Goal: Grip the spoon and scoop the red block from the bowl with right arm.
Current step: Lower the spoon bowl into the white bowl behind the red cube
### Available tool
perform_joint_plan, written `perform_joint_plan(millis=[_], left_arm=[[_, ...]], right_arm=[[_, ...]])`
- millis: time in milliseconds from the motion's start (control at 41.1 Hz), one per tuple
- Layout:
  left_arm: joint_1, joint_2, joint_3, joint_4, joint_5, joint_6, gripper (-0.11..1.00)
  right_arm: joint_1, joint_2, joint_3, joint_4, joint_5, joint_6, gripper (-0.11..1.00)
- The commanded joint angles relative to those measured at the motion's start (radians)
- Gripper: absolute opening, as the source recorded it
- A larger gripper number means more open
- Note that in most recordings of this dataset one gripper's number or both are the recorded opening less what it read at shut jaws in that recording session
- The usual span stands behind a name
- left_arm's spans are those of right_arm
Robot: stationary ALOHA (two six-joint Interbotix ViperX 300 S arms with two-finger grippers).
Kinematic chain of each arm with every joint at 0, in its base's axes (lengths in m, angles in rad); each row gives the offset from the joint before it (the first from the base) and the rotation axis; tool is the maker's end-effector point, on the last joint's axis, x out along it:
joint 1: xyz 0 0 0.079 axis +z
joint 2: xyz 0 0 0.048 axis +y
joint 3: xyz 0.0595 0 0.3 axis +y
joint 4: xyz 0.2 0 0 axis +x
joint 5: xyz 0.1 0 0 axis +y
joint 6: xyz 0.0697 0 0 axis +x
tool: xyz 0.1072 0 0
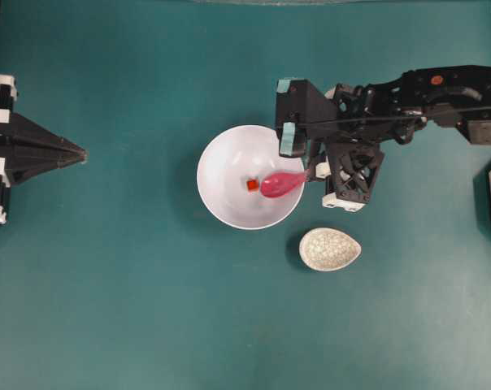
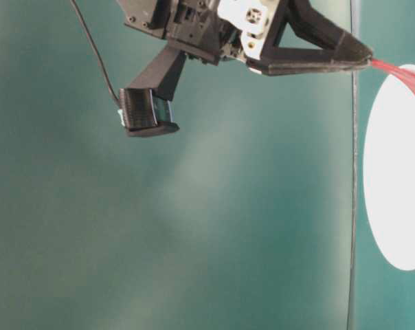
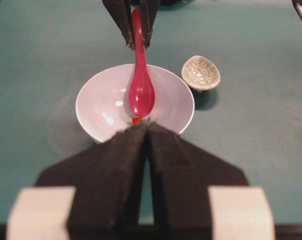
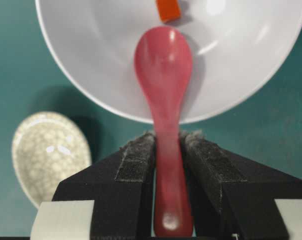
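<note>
Right gripper (image 4: 168,165) clamped on the handle of the spoon (image 4: 163,65), padded fingers (image 4: 136,160) pressing both sides of the pink handle, as seen from the right wrist. Reached in from the right edge of the table (image 1: 107,309) in the overhead view, right arm (image 1: 408,101) stretched leftward, teal tape patches showing near the rim of the bowl (image 1: 221,195). Spoon scoop held inside the bowl, over its right half, handle crossing above the right rim toward the gripper. Red block (image 1: 252,184) sat on the bowl's floor near the centre, just beside the tip of the scoop; touching or narrowly apart, hard to tell. Not yet in the scoop. Bowl stood about mid-table, slightly nearer the right edge than the left. Small cream crackle-patterned dish (image 1: 330,249) lay just beside the bowl, toward the lower right corner of the table, apart from bowl and spoon alike.

Left gripper (image 1: 81,153) parked at the left edge of the table, well apart from the bowl, fingers brought together to a point and holding nothing. From the left wrist view, seen aimed at the bowl with the spoon hanging above the block. From table level, much of the bowl's pale body and part of the spoon visible at the frame's right side.
</note>
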Motion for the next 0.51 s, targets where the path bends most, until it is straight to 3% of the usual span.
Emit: perform_joint_plan(millis=[0, 486], left_arm=[[0.003, 0.008, -0.011, 0.003, -0.011, 0.000, 0.00], [0.003, 0.006, -0.011, 0.002, -0.012, 0.002, 0.00]], right_arm=[[-0.002, -0.003, -0.035, -0.002, 0.000, 0.000, 0.24], [-0.002, 0.057, -0.097, -0.028, -0.002, 0.000, 0.24]])
